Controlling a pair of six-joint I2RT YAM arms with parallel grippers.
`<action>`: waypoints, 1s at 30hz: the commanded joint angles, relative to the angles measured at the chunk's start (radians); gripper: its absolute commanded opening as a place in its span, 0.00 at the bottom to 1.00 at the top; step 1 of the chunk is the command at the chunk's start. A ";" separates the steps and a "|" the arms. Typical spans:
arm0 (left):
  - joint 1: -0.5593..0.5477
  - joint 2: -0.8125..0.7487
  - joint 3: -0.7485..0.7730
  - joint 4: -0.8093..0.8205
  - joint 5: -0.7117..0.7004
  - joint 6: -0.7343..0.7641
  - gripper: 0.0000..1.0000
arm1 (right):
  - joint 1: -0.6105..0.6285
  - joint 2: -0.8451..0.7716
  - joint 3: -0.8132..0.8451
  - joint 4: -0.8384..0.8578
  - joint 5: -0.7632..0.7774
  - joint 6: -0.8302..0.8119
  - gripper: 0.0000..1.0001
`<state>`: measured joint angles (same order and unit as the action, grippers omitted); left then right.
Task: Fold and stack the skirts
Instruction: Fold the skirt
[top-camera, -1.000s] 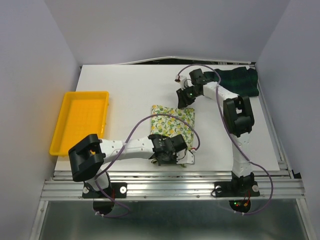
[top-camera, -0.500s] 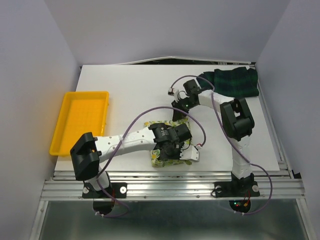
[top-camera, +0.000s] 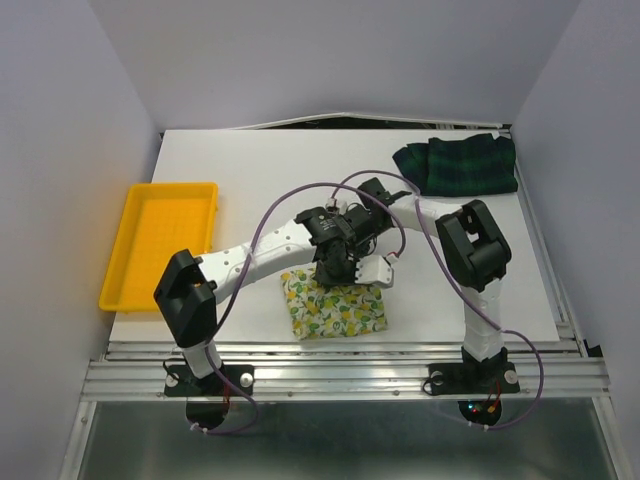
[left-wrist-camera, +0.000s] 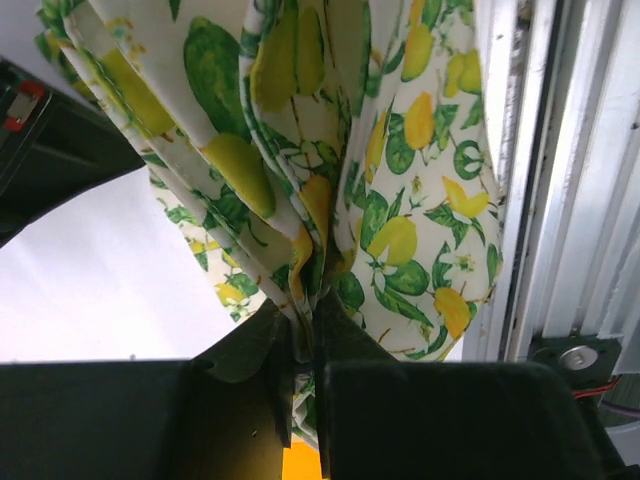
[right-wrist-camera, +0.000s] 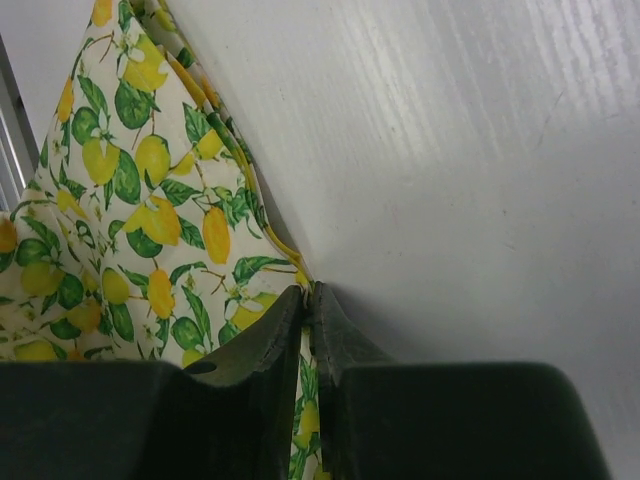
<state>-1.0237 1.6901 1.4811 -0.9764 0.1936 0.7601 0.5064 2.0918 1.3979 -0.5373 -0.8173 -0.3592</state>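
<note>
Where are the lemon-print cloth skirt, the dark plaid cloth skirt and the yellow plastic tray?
White lemon-print cloth skirt (top-camera: 335, 308): top view, its flat near part.
Dark green-and-navy plaid cloth skirt (top-camera: 460, 165): top view, its middle.
Yellow plastic tray (top-camera: 165, 245): top view, its bare floor.

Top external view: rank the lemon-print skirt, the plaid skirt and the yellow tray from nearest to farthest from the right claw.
1. Lemon-print skirt: pinched in the right claw, centre front.
2. Plaid skirt: far right corner.
3. Yellow tray: far over at the left edge.
</note>
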 joint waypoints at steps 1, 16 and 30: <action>0.051 0.025 0.064 -0.013 -0.037 0.071 0.04 | 0.020 -0.033 -0.050 0.016 -0.014 0.012 0.15; 0.109 0.010 -0.151 0.277 -0.183 0.087 0.10 | 0.020 -0.003 -0.050 0.017 -0.026 0.019 0.15; 0.109 -0.116 -0.321 0.564 -0.312 0.045 0.48 | 0.020 0.022 -0.043 0.013 0.000 0.016 0.15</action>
<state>-0.9188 1.6836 1.1706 -0.5064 -0.0784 0.8207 0.5121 2.0872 1.3724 -0.5301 -0.8467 -0.3351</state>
